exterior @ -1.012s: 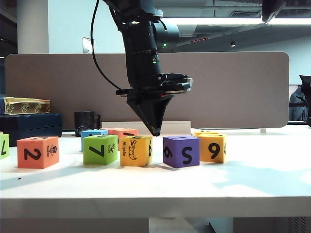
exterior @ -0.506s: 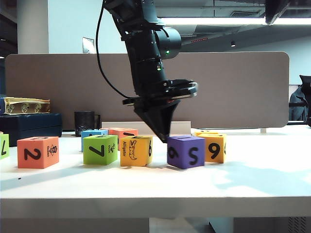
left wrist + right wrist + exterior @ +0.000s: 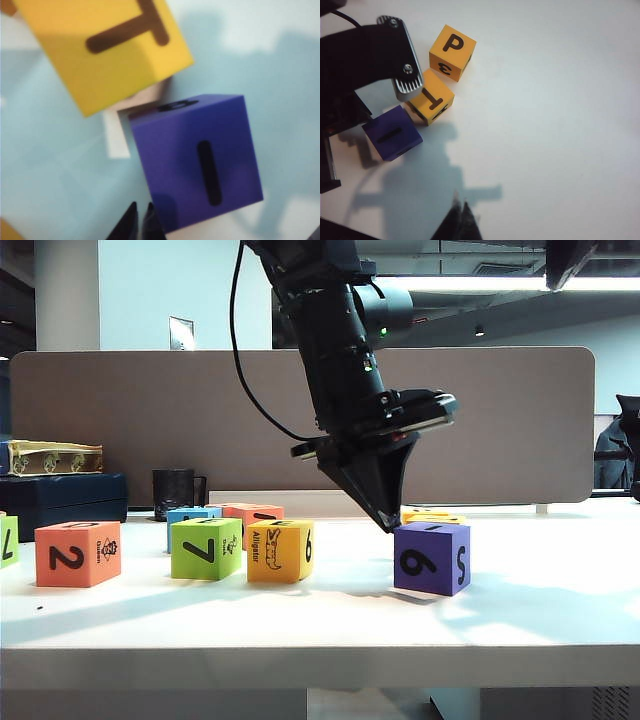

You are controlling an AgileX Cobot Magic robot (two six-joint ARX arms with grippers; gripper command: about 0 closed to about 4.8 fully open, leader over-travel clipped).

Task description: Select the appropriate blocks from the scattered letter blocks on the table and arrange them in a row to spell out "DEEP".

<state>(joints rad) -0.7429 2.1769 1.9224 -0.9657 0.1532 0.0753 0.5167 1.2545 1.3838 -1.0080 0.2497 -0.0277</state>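
My left gripper (image 3: 388,525) reaches across the table (image 3: 320,640), shut and empty, its tip at the upper left corner of the purple "6"/"S" cube (image 3: 432,558). In the left wrist view the shut gripper (image 3: 140,212) lies against that purple cube's (image 3: 197,160) side, with a yellow "T" cube (image 3: 107,50) beyond. To the left stand the red-orange "2" cube (image 3: 77,553), green "7" cube (image 3: 206,547) and alligator cube (image 3: 281,550). My right gripper (image 3: 461,205) is shut over bare table. It looks at the yellow "P"/"3" cube (image 3: 452,52), "T" cube (image 3: 431,102) and purple cube (image 3: 392,136).
A blue cube (image 3: 193,515) and an orange cube (image 3: 250,512) sit behind the front row. A green cube (image 3: 7,538) shows at the far left edge. A black mug (image 3: 175,493) and a dark box (image 3: 60,498) stand at the back left before a brown partition (image 3: 500,420).
My left gripper swept to the right and pushed the purple cube away from the alligator cube. The cube turned and now hides the yellow "9" face. The right arm kept still.
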